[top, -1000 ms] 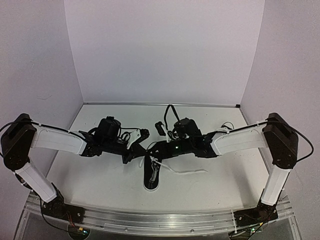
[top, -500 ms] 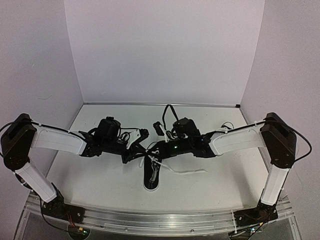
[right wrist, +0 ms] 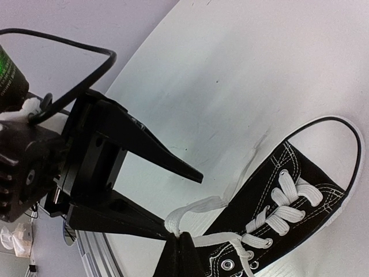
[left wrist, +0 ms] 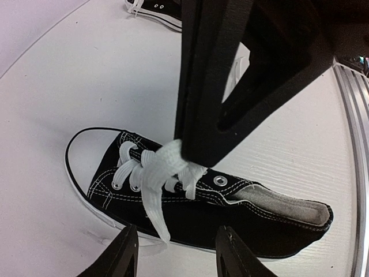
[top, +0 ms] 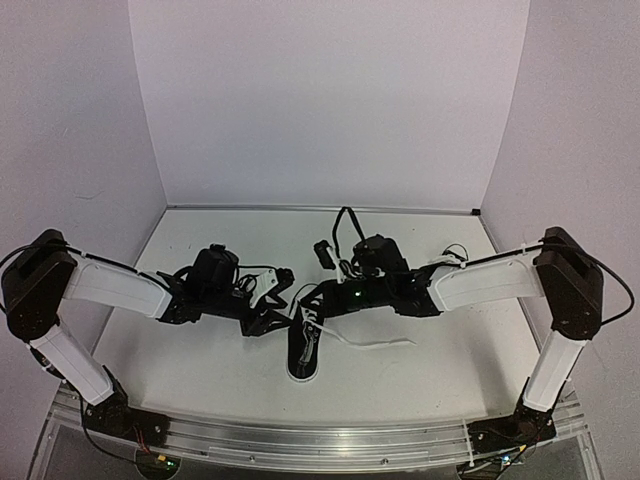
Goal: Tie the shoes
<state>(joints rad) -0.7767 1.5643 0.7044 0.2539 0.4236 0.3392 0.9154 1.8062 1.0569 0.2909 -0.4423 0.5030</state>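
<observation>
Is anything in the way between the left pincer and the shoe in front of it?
Nothing lies between the open left pincer and the near side of the shoe. Over its middle, though, the right pincer is shut on a white lace, probably blocking a straight reach there.

Two shoes [top: 303, 356] [left wrist: 162, 8], two arms [top: 115, 285] [top: 490, 283], two end effectors, left [top: 279, 298] and right [left wrist: 196, 153], one table [top: 200, 372].

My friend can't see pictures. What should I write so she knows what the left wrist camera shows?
A black sneaker with a white toe cap lies on a white table, and the right gripper pinches its white lace from above. The left gripper shows at the bottom edge, open. A second sneaker peeks in at the top.
</observation>
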